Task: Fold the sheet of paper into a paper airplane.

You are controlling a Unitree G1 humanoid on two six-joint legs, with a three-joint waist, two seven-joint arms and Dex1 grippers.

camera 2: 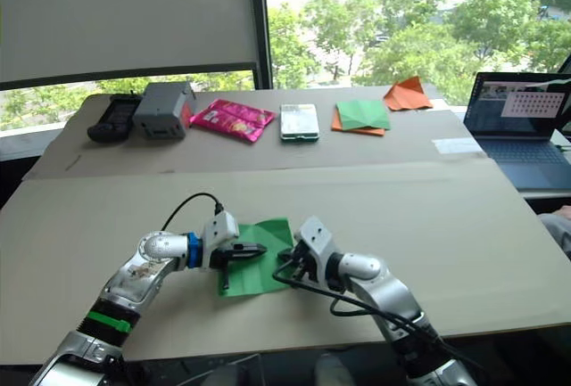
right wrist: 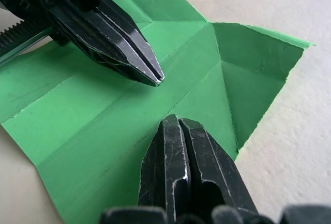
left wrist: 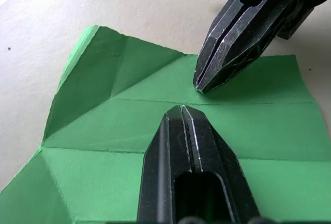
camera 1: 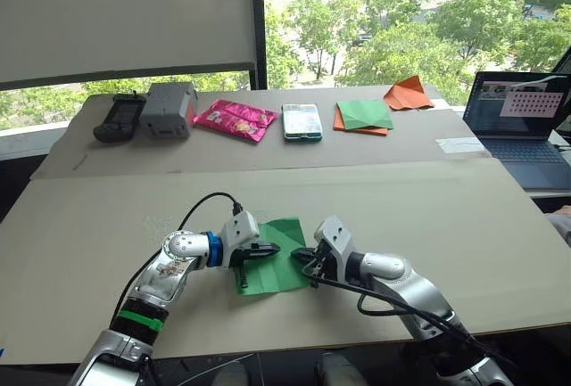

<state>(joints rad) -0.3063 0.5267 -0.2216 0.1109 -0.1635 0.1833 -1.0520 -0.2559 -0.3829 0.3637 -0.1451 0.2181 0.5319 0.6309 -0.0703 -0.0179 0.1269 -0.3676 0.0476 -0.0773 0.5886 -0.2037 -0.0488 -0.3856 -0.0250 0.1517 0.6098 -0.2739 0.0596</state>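
The sheet of paper (camera 1: 272,277) is bright green and lies mostly flat on the cardboard-covered table (camera 1: 428,217), near its front edge. It has a centre crease and diagonal creases at its far corners, where the corners stand up slightly (left wrist: 88,74). My left gripper (camera 1: 273,250) is shut, its tip (left wrist: 181,110) moving just above the paper at the centre crease. My right gripper (camera 1: 298,254) is also shut, its tip (right wrist: 176,121) on the same crease, facing the left gripper's tip a short gap away. Neither holds the paper. A paper airplane is out of view.
Along the far side of the table lie a black controller (camera 1: 119,117), a grey box (camera 1: 168,110), a pink packet (camera 1: 235,119), a small clear-topped box with a green base, a green-and-orange paper stack (camera 1: 363,116) and an orange pointed paper shape (camera 1: 407,94). A laptop (camera 1: 522,123) stands at the right.
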